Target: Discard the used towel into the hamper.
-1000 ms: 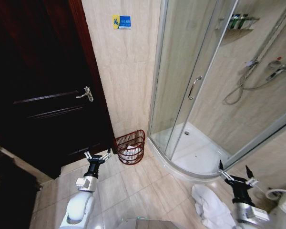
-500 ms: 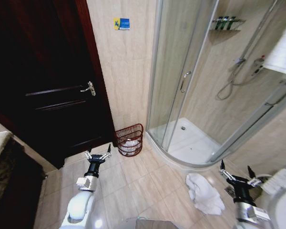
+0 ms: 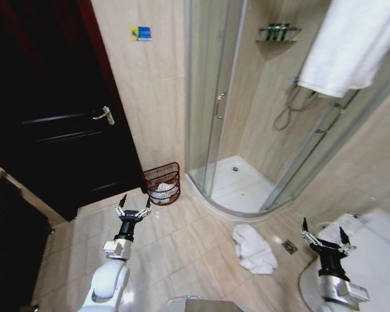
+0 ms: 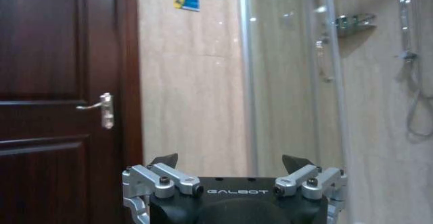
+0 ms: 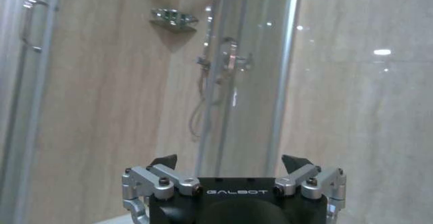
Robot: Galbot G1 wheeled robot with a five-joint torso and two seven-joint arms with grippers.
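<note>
The used towel (image 3: 254, 248) lies crumpled on the tiled floor (image 3: 182, 247), just outside the curved shower tray (image 3: 237, 188), between the 2 arms and nearer the right one. The hamper (image 3: 162, 184) stands on the floor against the beige wall, btwn the dark door (image 3: 52, 117) and the shower's glass edge; something white lies inside it.

Left gripper (image 3: 132, 208) is held high above the floor, fingers spread wide, nothing in them. It sits well higher than the hamper, a bit short of it and to its left, not touching. In the left wrist view the same gripper (image 4: 230, 161) points at the wall beside the door handle (image 4: 103, 110), fingers apart.

Right gripper (image 3: 324, 234) hangs at the lower right, next to the white toilet (image 3: 370, 260), fingers also spread and empty. The towel is to its left, well apart from the fingertips. Right wrist view shows that gripper (image 5: 230, 161) facing the shower glass and hose.

A 2nd white towel (image 3: 351, 45) hangs up at the top right.
</note>
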